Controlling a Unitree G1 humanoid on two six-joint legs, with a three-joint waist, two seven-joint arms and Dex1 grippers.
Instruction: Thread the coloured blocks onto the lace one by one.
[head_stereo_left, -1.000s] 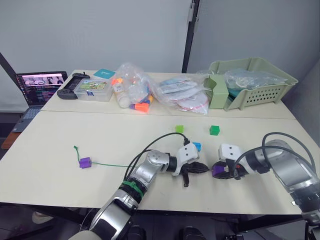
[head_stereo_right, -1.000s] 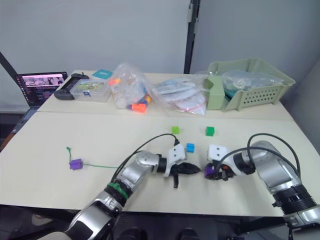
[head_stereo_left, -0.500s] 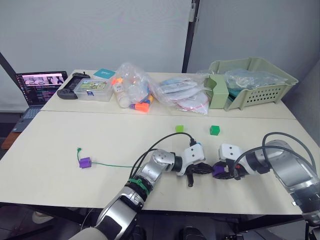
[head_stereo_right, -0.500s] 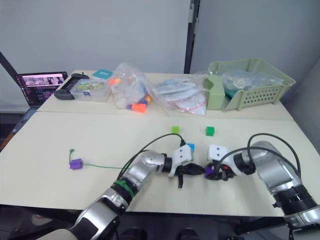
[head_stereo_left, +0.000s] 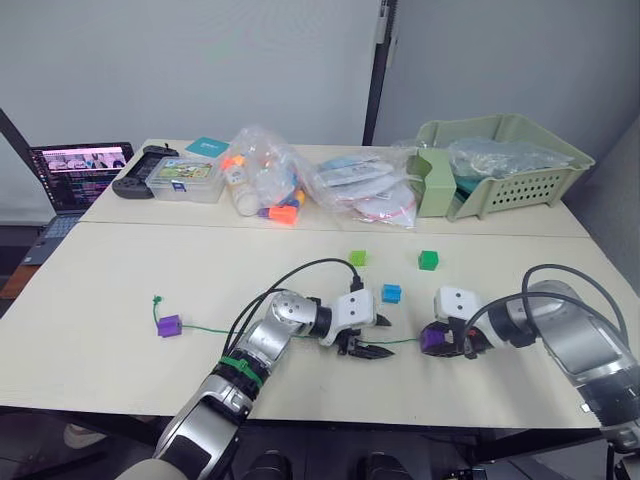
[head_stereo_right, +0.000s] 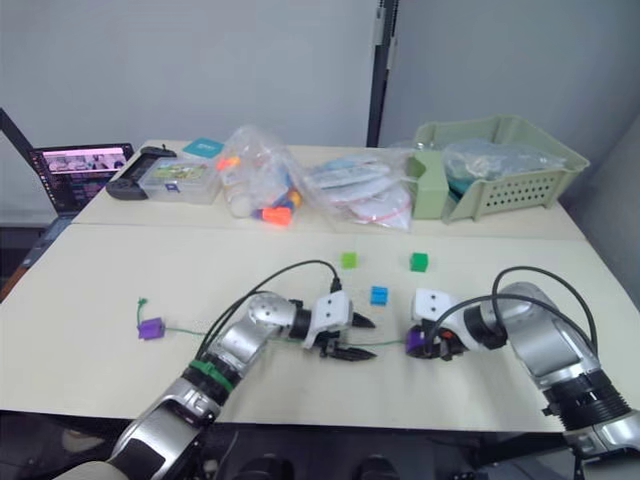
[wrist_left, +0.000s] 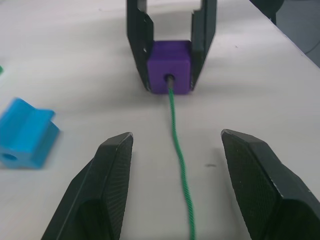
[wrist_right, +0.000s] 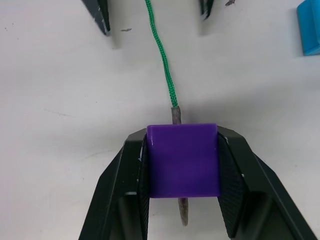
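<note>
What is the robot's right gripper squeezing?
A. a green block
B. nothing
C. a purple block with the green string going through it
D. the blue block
C: the right gripper is shut on the purple block, and the lace enters its hole, its tip poking out behind.

office/lab | laptop (head_stereo_left: 80, 170) | pale tables (head_stereo_left: 150, 270) | grey partition walls (head_stereo_left: 200, 60)

The right hand (head_stereo_left: 437, 340), black-fingered, is gripping a purple block (wrist_right: 183, 160); the green lace (wrist_left: 180, 160) with its grey tip is showing through it. Beside the left hand (head_stereo_left: 368, 337), a blue block (head_stereo_left: 391, 293) is lying on the cream table (head_stereo_left: 150, 270). Beyond it, light green (head_stereo_left: 358, 258) and dark green (head_stereo_left: 429, 260) blocks are sitting.
</note>
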